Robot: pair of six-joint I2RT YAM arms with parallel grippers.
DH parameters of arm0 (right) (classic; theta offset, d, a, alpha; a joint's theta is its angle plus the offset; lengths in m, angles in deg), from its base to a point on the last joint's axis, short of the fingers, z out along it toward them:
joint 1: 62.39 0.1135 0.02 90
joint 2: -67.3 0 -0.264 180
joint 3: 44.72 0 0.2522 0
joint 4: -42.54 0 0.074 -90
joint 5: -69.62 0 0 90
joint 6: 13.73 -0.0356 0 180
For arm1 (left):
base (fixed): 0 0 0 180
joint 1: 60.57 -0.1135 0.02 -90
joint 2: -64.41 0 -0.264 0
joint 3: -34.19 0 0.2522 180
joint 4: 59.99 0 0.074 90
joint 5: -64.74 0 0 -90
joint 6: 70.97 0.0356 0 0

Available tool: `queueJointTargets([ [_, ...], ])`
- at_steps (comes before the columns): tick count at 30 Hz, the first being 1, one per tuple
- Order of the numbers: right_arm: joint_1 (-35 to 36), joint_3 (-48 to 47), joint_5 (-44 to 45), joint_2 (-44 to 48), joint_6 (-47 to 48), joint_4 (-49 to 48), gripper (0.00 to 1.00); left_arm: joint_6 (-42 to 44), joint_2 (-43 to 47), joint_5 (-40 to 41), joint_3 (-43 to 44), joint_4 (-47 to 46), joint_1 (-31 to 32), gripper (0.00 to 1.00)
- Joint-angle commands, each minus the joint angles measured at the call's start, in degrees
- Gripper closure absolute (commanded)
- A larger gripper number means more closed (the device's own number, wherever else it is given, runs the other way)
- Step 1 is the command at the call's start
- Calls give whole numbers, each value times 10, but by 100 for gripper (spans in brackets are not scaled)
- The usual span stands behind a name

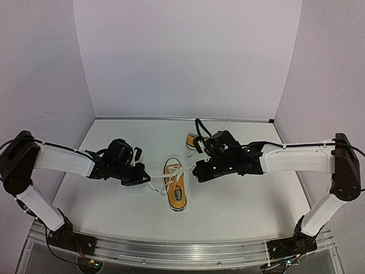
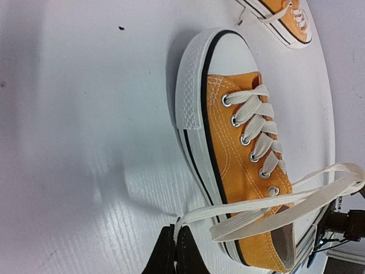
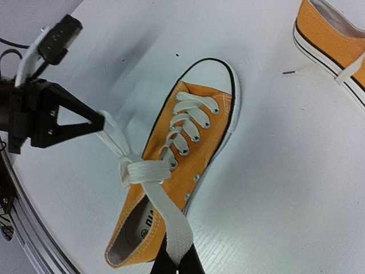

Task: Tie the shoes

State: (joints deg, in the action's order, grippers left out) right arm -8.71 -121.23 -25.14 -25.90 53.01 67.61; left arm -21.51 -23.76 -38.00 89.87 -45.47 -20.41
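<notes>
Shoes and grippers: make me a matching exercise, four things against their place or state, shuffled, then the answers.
1. near shoe
2. far shoe
3. left gripper
4. right gripper

A. shut on the lace crossing the heel opening
B. farther back, partly hidden in the top view
C. shut on the lace stretched sideways
D. mid-table, between both grippers

Pairs: 1-D, 2-B, 3-C, 4-A

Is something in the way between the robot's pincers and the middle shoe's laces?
No, nothing. The left pincer and the right pincer each pinch a white lace of the middle shoe. The other shoe lies apart, farther back.
</notes>
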Motion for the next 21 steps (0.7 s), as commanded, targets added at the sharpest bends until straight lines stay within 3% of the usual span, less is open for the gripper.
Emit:
queueJointTargets([
  [1, -38, 61, 8, 84, -15, 8, 100, 22, 80, 93, 59, 113, -9, 100],
  [8, -108, 183, 32, 204, -59, 21, 100, 4, 104, 122, 80, 220, -56, 100],
  [13, -134, 246, 62, 233, -103, 26, 100, -28, 100, 156, 65, 267, -96, 100],
  [21, -182, 302, 126, 296, -175, 49, 100, -39, 120, 149, 33, 276, -153, 100],
])
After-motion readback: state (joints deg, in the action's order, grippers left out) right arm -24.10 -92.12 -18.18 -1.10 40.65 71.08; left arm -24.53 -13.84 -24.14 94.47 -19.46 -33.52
